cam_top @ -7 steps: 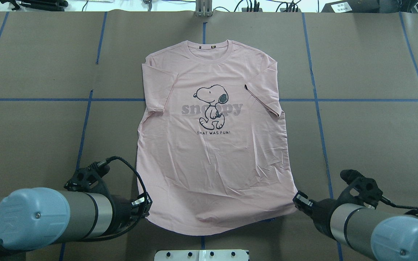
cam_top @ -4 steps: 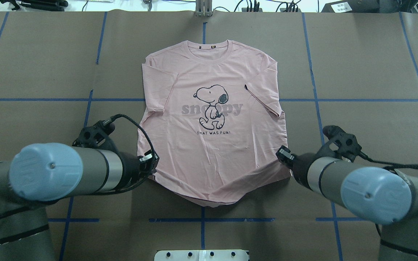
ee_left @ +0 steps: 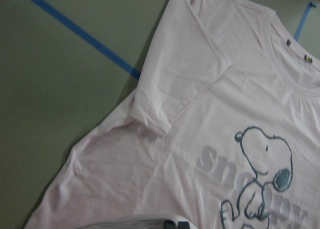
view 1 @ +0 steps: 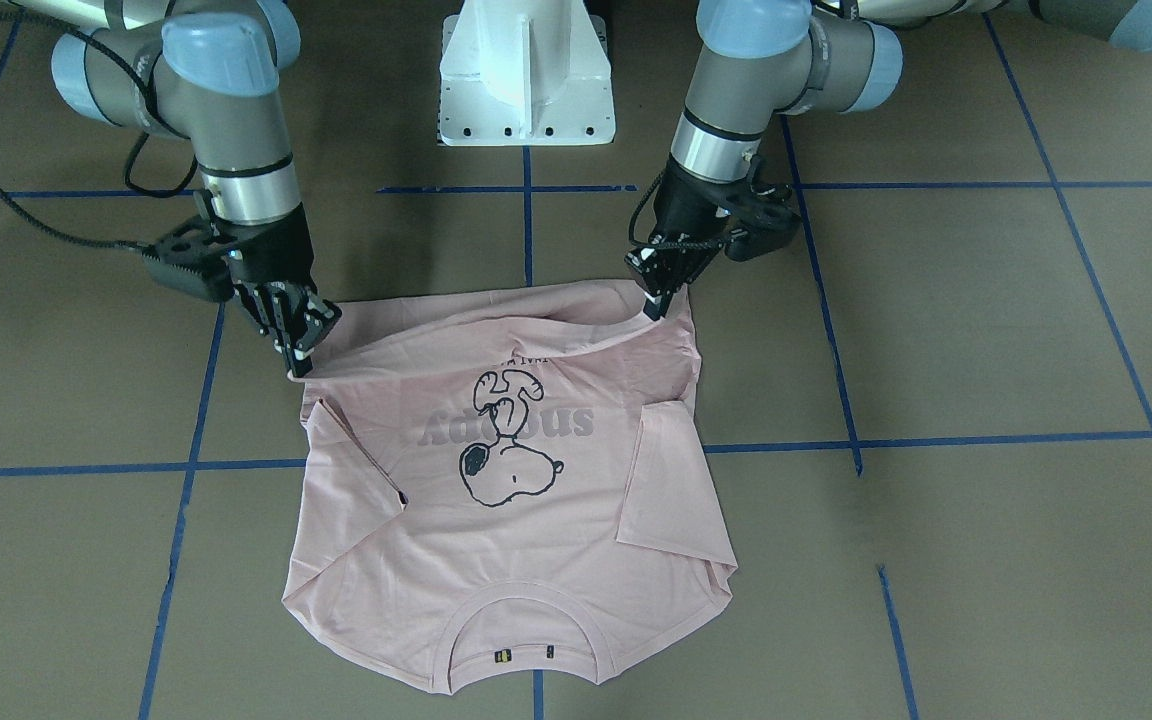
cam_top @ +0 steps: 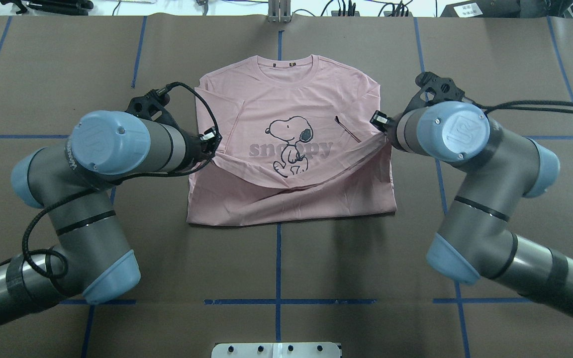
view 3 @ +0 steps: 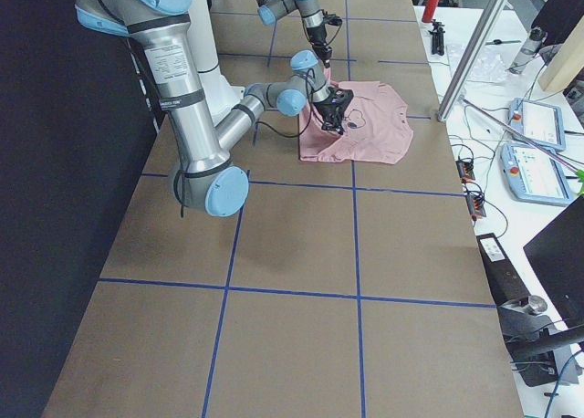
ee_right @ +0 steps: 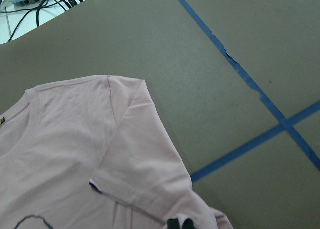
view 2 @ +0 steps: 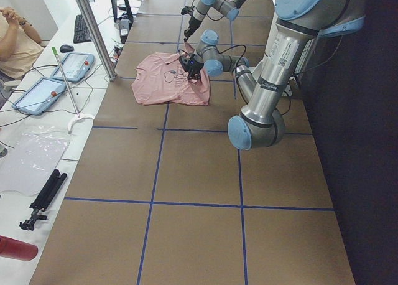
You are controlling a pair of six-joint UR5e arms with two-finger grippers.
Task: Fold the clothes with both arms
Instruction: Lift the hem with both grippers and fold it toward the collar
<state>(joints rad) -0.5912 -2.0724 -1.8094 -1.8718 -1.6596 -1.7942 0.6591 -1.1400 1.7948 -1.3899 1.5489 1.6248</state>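
The pale pink T-shirt (cam_top: pixel 291 107) lies front up on the brown table, collar away from the robot. Its lower half is doubled forward, with the fold along the near edge (cam_top: pixel 291 216). My left gripper (cam_top: pixel 212 141) is shut on the hem's left corner, held just above the shirt beside the left sleeve. My right gripper (cam_top: pixel 382 127) is shut on the hem's right corner by the right sleeve. In the front-facing view the left gripper (view 1: pixel 656 305) and right gripper (view 1: pixel 298 362) hold the raised hem (view 1: pixel 496 325) sagging between them. The dog print (view 1: pixel 506 440) shows partly.
The white pedestal base (view 1: pixel 526 70) stands at the robot's side of the table. Blue tape lines (cam_top: pixel 276 301) cross the brown table cover. Tablets (view 2: pixel 37 92) and a seated person (view 2: pixel 15 36) are at the desk beyond the table's far edge.
Both grippers have carried the hem away from the robot, from the near edge up to sleeve level. The shirt's lower half now folds over itself and covers the small black lettering.
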